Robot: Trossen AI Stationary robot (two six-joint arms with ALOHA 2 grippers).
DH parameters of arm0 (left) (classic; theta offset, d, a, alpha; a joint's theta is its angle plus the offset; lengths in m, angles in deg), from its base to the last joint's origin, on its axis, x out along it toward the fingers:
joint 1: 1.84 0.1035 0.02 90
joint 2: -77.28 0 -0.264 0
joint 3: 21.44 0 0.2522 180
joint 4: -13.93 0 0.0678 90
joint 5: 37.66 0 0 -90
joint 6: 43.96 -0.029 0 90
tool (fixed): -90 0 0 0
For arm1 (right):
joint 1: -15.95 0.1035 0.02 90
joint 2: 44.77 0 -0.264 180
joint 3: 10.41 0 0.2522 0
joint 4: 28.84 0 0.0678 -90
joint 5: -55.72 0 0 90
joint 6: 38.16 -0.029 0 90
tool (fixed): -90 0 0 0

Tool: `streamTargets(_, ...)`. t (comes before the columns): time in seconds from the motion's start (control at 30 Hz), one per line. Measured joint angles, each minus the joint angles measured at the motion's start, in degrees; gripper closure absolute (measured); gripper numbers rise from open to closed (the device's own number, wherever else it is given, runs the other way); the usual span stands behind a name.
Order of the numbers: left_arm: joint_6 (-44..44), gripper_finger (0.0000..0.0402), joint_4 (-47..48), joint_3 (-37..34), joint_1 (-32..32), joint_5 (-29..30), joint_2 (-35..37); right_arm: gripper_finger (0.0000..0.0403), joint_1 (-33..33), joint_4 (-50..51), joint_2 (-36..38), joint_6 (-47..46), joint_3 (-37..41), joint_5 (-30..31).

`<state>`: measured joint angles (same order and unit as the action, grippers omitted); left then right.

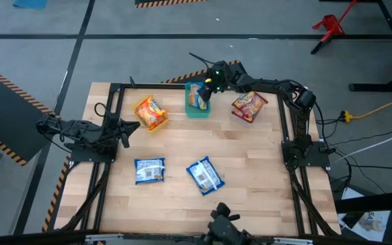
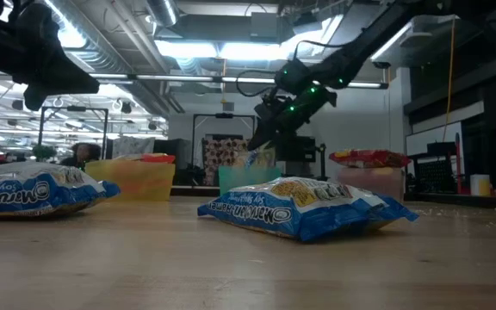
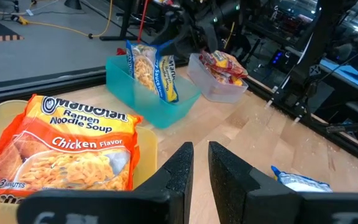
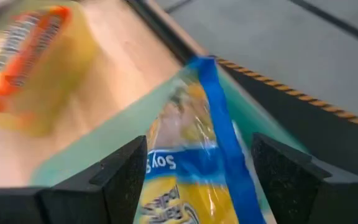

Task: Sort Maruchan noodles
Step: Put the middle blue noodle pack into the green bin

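Note:
A teal bin (image 1: 197,109) stands at the table's far edge with a blue-and-yellow Soy Sauce packet (image 4: 191,143) upright on edge inside it. My right gripper (image 1: 206,87) hovers over this bin, open, with one finger on either side of the packet's top (image 4: 197,168). An orange Chicken packet (image 1: 150,112) lies in the yellow bin (image 3: 146,152). A red packet (image 1: 249,105) lies in the clear bin (image 3: 213,87). Two blue packets (image 1: 149,170) (image 1: 205,175) lie flat on the wood. My left gripper (image 1: 124,133) waits at the table's left, shut, near the yellow bin.
The three bins line the far part of the table. A black frame rail (image 1: 182,85) runs round the table's edges. Bare wood (image 1: 182,143) lies between the bins and the two loose blue packets. Cables (image 1: 373,109) run over the floor on the right.

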<state>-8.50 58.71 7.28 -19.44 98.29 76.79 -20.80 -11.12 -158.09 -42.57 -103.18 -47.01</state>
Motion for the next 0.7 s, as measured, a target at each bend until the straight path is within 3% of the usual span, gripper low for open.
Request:
streamTargets(0.27,-0.04,0.0357,0.46,0.0,0.0,0.0,0.0,0.0146,0.04,8.31,0.08,6.91,-7.4,8.71)
streamTargets(0.47,-0.04,0.0357,0.71,0.0,0.0,0.0,0.0,0.0208,0.42,8.6,-0.37,10.06,-7.64,16.06)
streamTargets(0.7,-0.06,0.0357,1.15,0.0,0.02,1.09,-0.01,0.0269,0.42,5.65,-3.16,11.14,-7.55,16.15)
